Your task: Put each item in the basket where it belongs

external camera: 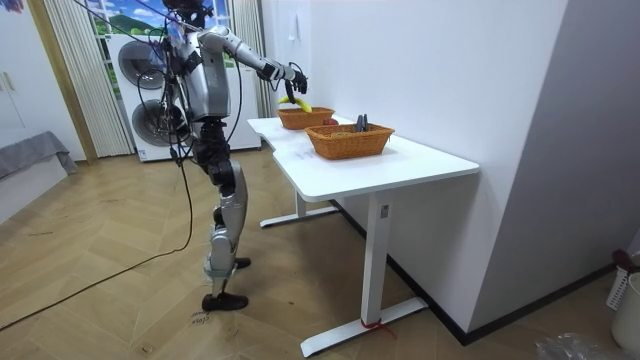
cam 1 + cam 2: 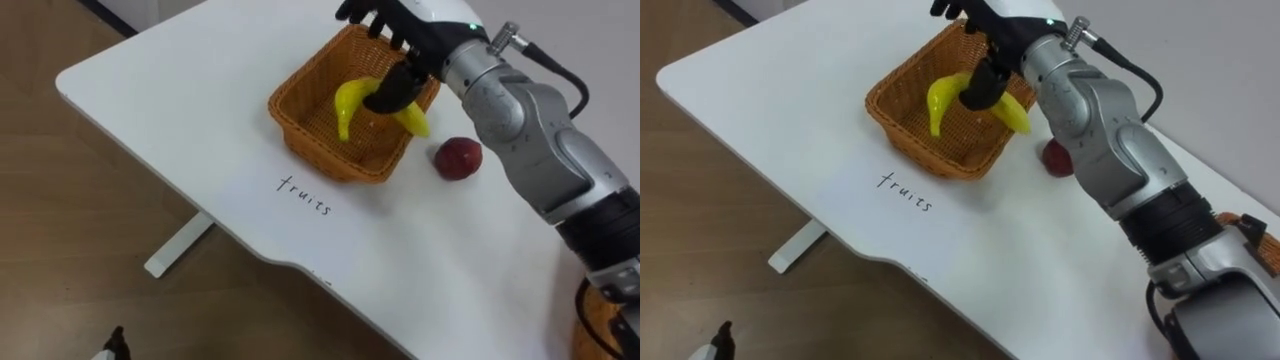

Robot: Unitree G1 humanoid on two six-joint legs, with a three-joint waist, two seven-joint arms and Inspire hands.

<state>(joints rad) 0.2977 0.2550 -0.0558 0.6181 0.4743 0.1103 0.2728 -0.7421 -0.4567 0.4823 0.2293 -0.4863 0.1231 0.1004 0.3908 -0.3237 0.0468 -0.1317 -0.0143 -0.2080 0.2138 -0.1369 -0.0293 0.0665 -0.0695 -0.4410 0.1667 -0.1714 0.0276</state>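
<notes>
Banana (image 2: 346, 102), yellow and curved, is being let go by the right hand (image 2: 405, 45) at the upper middle of the eye views; the dark thumb curls round the fruit's middle from below, while the other fingers spread out above it toward the top edge of the frame; the arm enters from the lower right and slants up across the white table (image 2: 190, 110). The fruit hangs over the inside of a wicker basket (image 2: 325, 160), one end pointing down and left into the basket, the other end lying over the basket's right rim; whether it touches the weave cannot be told. A red apple (image 2: 458, 158) lies on the tabletop just beside the basket's right corner, apart from the hand; a short handwritten label (image 2: 305, 196) is inked on the table just below the basket, nearer the bottom of the frame. In the room view the robot stands upright on the wooden floor at the table's far end, left of centre, its right arm stretched out over that basket; a second basket (image 1: 350, 142) stands near the first on the same table toward the frame's middle, with dark items (image 1: 361, 122) in it too small to make out.
</notes>
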